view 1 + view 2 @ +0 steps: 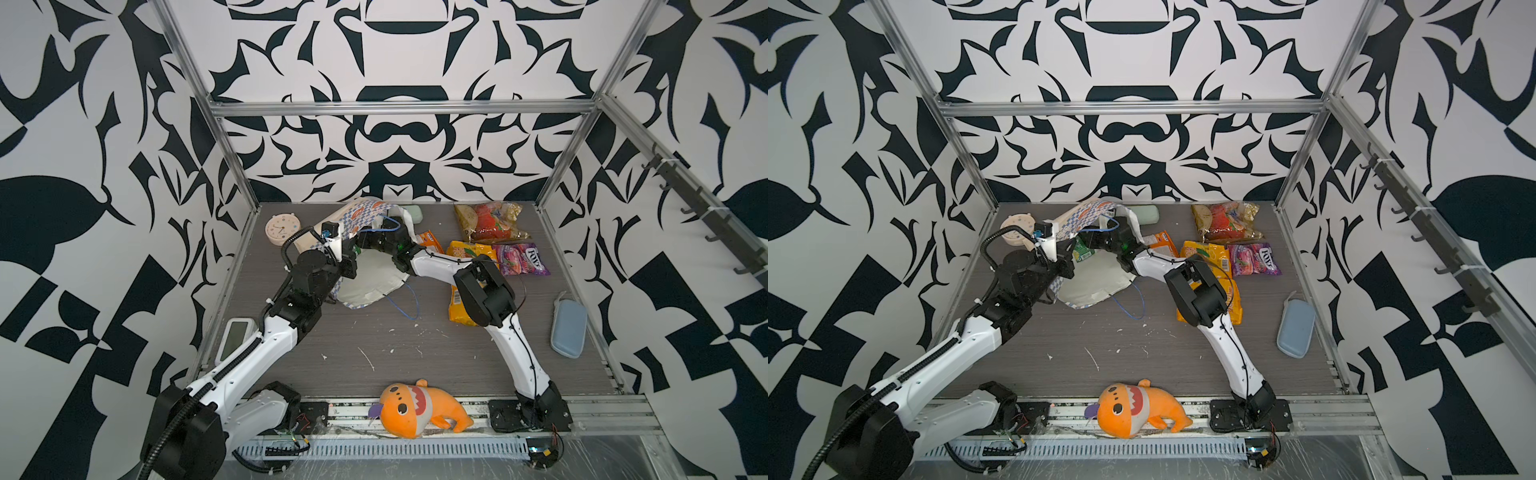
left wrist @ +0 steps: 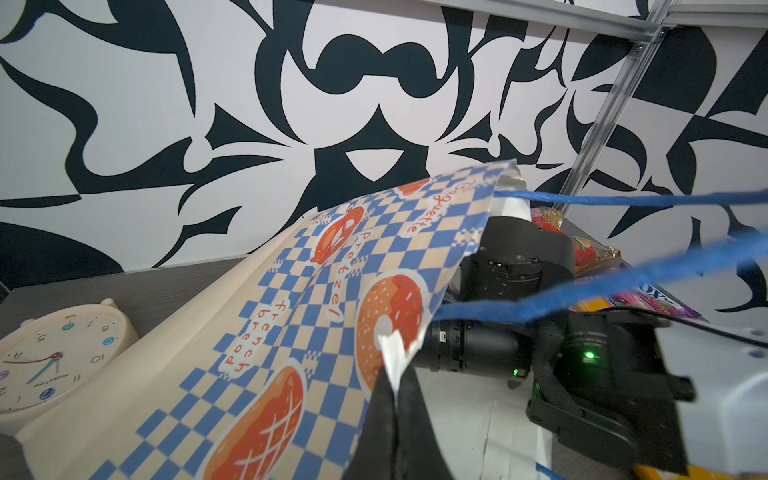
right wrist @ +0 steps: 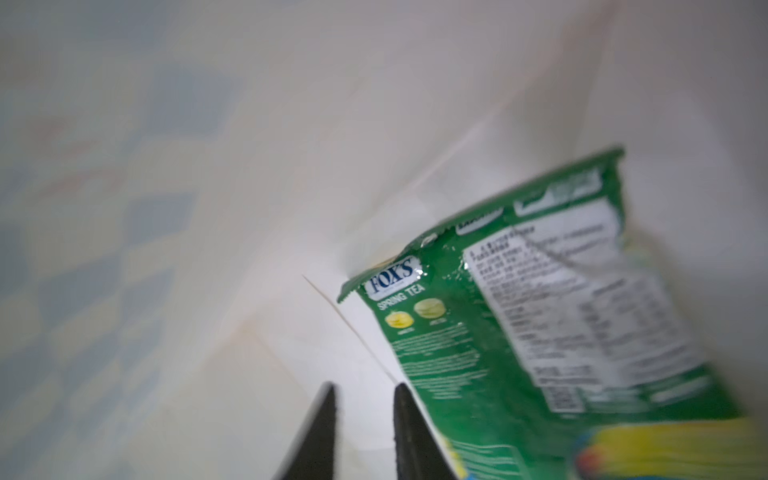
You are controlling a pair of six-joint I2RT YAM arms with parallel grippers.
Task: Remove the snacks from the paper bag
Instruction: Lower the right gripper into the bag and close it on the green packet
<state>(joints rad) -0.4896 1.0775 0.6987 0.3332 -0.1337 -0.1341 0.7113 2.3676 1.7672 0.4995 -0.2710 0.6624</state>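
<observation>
Bag lying on its side at the back of the table, both grippers at its mouth.

The bag is lying open, its white inside showing in both top views and its blue cord trailing onto the table. To its right, out on the table, are lying two yellow packets, a clear packet, a purple packet and an orange packet, the orange one just beside the bag's rim. A green packet is sitting inside the bag. The left gripper is pinching the bag's rim, fingers closed on the paper. The right gripper is reaching inside the bag, its fingers standing apart with nothing between them, the green packet just beside one finger.
</observation>
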